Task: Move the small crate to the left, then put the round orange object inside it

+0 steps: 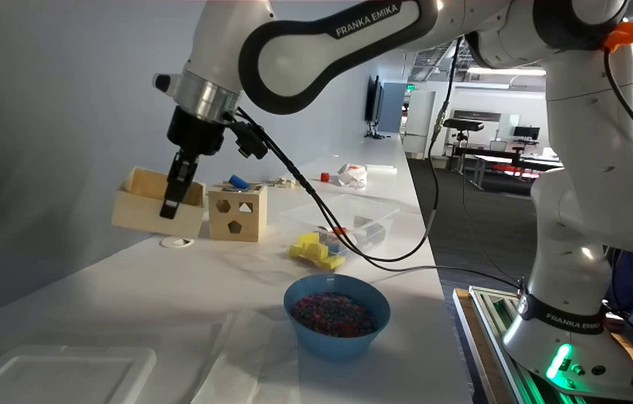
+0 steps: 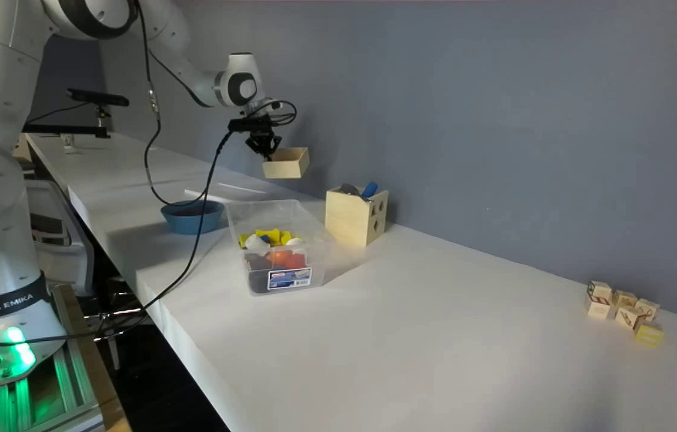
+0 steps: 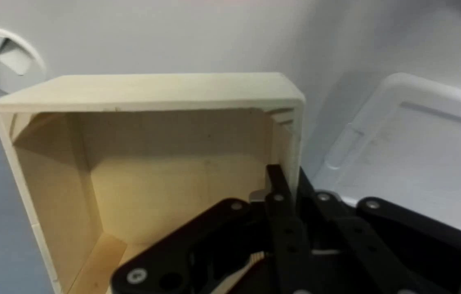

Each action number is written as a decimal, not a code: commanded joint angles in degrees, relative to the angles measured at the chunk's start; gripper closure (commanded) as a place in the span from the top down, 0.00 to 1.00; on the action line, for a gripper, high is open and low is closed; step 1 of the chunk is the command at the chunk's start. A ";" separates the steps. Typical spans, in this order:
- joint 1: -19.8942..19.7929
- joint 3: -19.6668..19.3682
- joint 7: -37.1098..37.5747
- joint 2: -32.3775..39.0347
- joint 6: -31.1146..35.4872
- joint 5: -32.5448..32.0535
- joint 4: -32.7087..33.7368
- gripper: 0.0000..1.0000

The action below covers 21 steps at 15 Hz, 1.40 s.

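Note:
The small crate (image 1: pixel 142 217) of pale wood is held off the white table, slightly tilted, near the wall; it also shows in an exterior view (image 2: pixel 283 170). In the wrist view the crate (image 3: pixel 152 90) is open toward the camera and looks empty inside. My gripper (image 3: pixel 288 175) is shut on one side wall of the crate, one finger inside and one outside. The gripper also shows in an exterior view (image 1: pixel 169 207). A round orange object (image 2: pixel 280 258) lies in the clear plastic bin (image 2: pixel 320 237) among other pieces, seen through its wall; an orange-red bit (image 1: pixel 339 230) shows there too.
A wooden cube with holes (image 1: pixel 249 224) stands close beside the crate, a blue piece on top. A blue bowl (image 1: pixel 330 342), yellow pieces (image 1: pixel 316 252), a white lid (image 1: pixel 64 376) and a table grommet (image 1: pixel 176 242) are around. Letter blocks (image 2: pixel 629 309) lie by the wall.

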 commanded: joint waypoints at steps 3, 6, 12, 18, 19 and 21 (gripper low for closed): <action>-0.94 -0.43 -3.22 3.69 -11.34 8.86 1.79 0.02; 0.59 -3.77 4.90 5.12 -17.56 5.64 2.40 0.02; 3.11 -6.44 12.82 9.22 -17.10 1.45 6.99 0.02; 5.09 -6.82 15.99 13.33 -17.75 -0.72 13.44 0.02; 5.09 -6.61 16.03 13.87 -17.46 -0.10 14.01 0.02; 5.38 -6.59 16.39 14.88 -17.45 0.15 15.12 0.02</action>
